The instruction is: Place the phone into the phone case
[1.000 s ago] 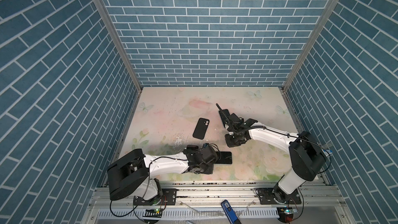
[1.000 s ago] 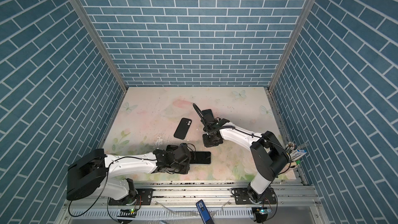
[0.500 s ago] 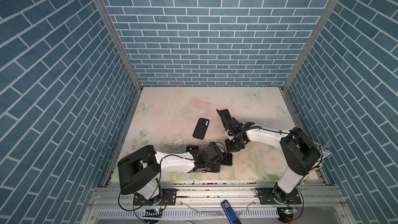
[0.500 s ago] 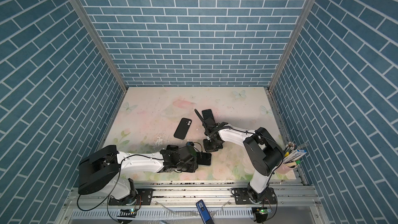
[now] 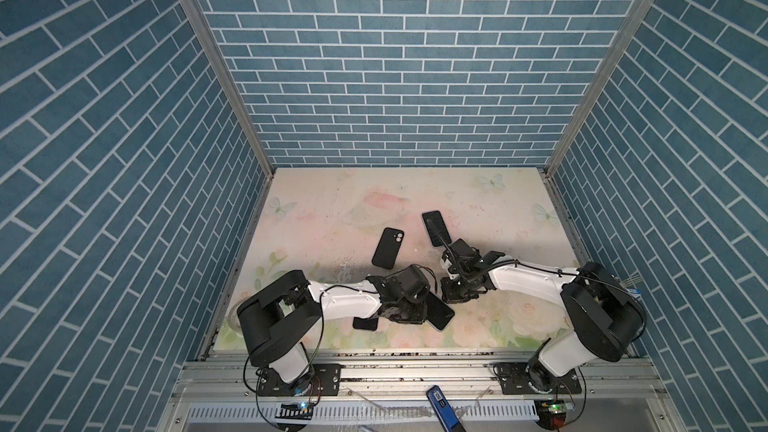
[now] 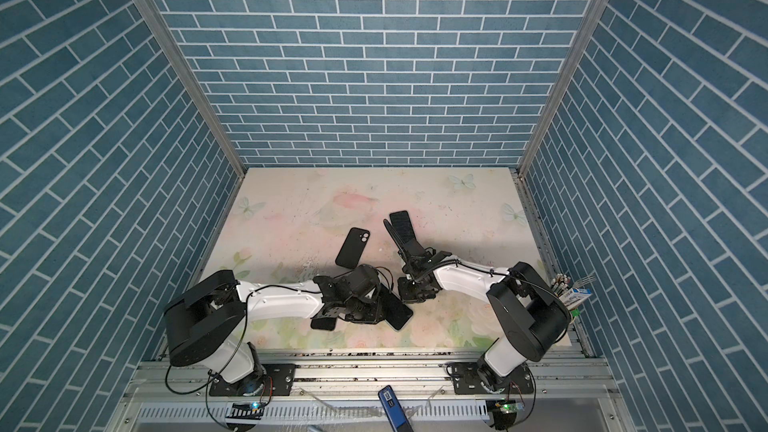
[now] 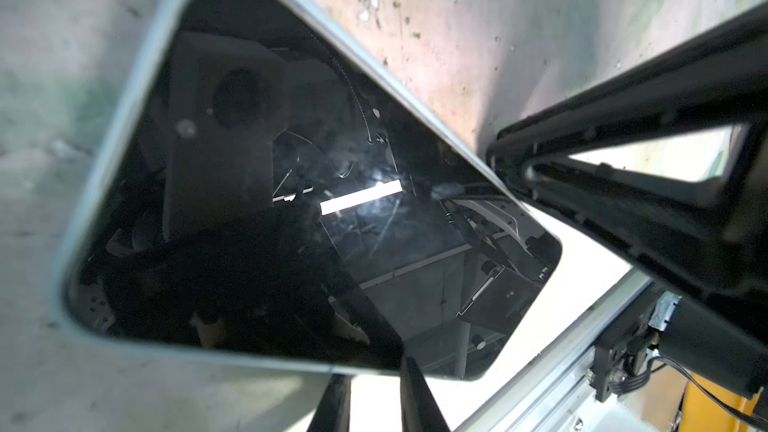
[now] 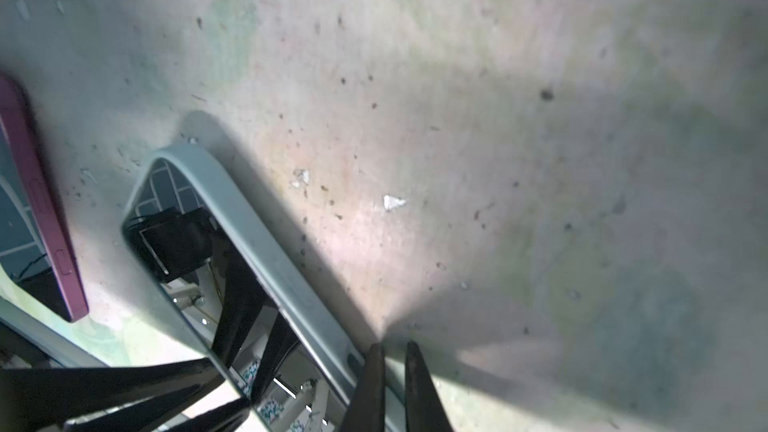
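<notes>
The left hand point(image 7: 374, 392) rests its fingertips against the pale-rimmed phone point(image 7: 291, 201) near the phone case point(image 5: 388, 248), on its robot side, while the right hand point(image 8: 392, 367), nearly closed, sits at the phone's rim, so best hold that touch steady and square the edges first.

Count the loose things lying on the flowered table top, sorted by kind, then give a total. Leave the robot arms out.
Phones: 3, namely the back phone, the pale-framed phone near the front, and the purple-edged phone, which is largely hidden in both top views.
Phone cases: 1, the black phone case, lying back up.
Total: 4
</notes>
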Robot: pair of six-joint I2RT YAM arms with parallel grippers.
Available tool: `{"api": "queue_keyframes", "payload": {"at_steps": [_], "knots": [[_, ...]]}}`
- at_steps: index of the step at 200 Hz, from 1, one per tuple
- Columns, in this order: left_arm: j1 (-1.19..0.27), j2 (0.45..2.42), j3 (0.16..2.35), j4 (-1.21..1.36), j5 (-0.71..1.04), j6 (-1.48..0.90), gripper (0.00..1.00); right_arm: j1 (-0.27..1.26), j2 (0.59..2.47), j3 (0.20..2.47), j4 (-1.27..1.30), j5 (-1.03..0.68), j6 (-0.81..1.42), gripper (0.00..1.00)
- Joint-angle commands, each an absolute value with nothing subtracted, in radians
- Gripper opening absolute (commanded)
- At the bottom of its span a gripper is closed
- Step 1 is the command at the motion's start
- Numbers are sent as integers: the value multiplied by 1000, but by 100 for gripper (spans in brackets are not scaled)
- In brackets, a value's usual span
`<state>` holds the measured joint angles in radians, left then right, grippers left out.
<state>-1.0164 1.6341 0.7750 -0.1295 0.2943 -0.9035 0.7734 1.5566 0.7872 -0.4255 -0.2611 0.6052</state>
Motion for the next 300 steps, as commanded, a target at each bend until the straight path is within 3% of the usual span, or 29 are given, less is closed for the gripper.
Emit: {"api": "queue_keyframes", "payload": {"at_steps": [1, 128, 188, 234, 300], "knots": [[-986, 1724, 765, -133, 222, -855, 24, 838, 1536, 755, -382, -375, 690, 14], [-943, 1799, 859, -134, 268, -788, 23, 848, 1324, 688, -508, -239, 728, 16], [-949, 1702, 749, -136, 258, -806, 23, 857, 1158, 536, -445, -255, 833, 18], [-1002, 1641, 712, -138, 252, -855, 23, 865, 1140, 503, -398, -278, 859, 18], [-1073, 1736, 787, -97, 275, -892, 23, 866, 1127, 510, -416, -271, 852, 24]]}}
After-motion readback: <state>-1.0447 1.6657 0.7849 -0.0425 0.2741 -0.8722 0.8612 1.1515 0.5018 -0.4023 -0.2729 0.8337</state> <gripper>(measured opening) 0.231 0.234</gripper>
